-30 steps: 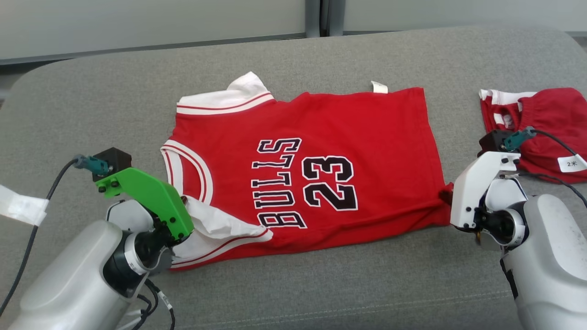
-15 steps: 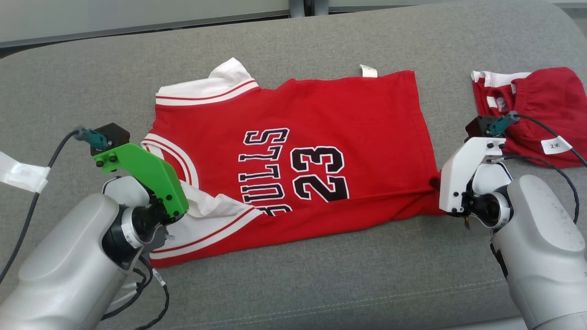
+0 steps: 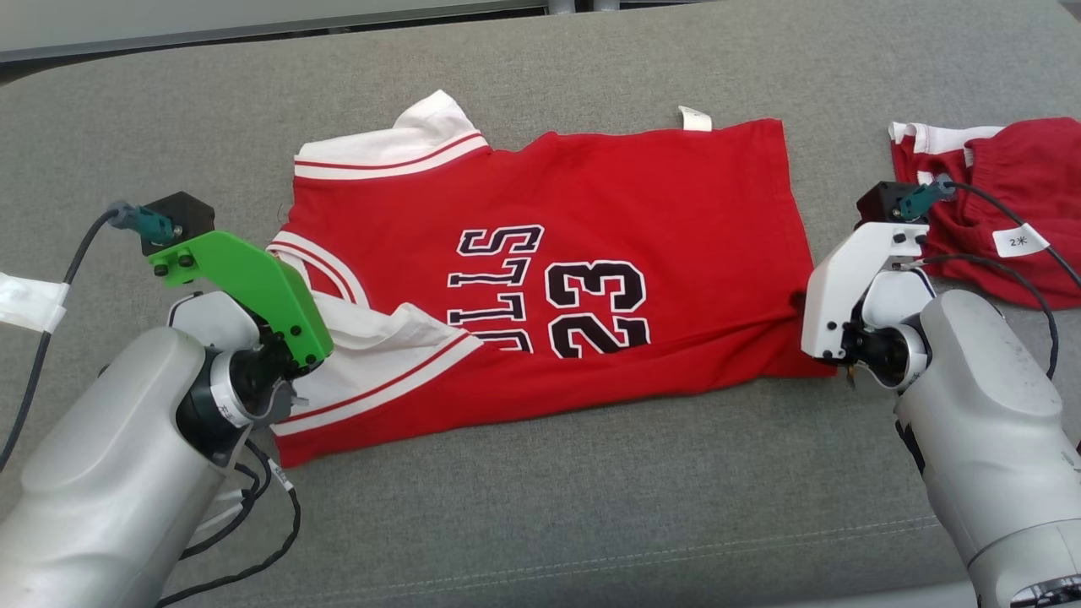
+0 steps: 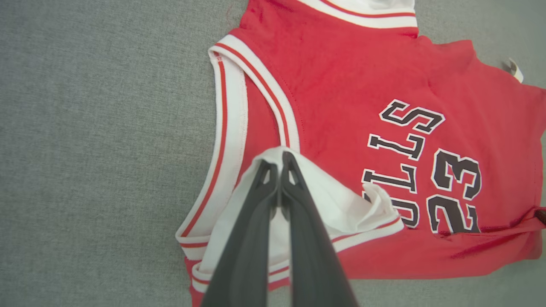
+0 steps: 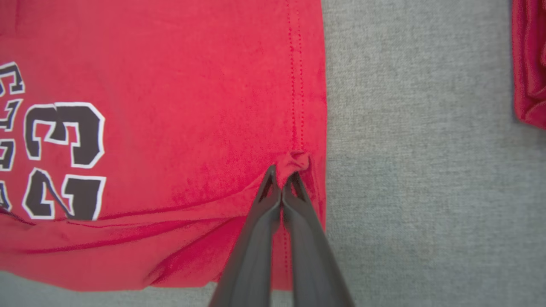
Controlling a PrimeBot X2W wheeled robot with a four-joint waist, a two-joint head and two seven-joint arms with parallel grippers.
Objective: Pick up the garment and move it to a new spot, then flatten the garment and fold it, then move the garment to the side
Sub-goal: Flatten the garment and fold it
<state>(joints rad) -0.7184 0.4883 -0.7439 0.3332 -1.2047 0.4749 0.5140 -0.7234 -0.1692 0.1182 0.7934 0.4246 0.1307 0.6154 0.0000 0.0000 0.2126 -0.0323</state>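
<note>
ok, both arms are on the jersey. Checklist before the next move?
1. left fingers shut on the Bulls jersey's white shoulder fabric: ok.
2. right fingers pinching its hem corner: ok.
3. Both layers caught in each pinch: cannot tell.
4. Jersey flat: not ok, a ridge runs along the near side and white lining is flipped over the lettering.
5. second red garment apart from the jersey, to the right: ok.

jersey (image 3: 642,194) lettering (image 3: 507,279) partly under its folded white flap (image 3: 380,342)
</note>
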